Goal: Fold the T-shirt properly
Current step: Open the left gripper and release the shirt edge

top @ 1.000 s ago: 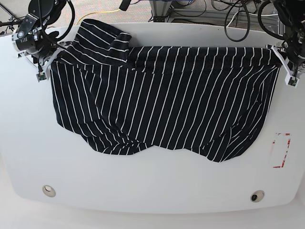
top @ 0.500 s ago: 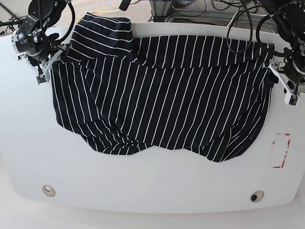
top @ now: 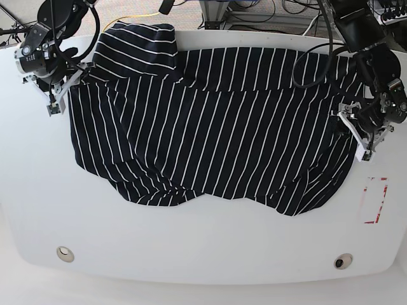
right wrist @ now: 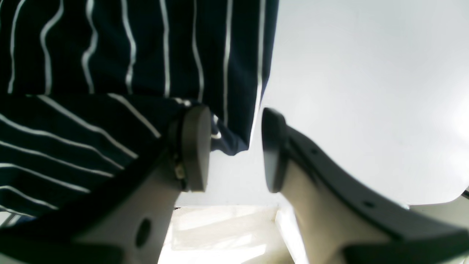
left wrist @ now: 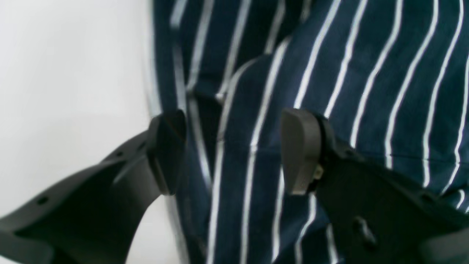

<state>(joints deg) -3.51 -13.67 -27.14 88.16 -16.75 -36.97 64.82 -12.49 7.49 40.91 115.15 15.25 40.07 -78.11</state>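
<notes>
The big soft dark navy T-shirt with thin white stripes [top: 210,127] is spread out across the white round-edged tabletop [top: 191,248], with one sleeve folded over at the far corner. The left claw [left wrist: 234,150] is seen spread wide over the shirt's side edge; cloth lies under the gap (nothing is pinched, though the picture is a bit blurry). The right claw [right wrist: 236,148] is seen let go too, its pads apart, with a shirt corner just beside one dark pad [right wrist: 196,146] and bare tabletop under the gap.
</notes>
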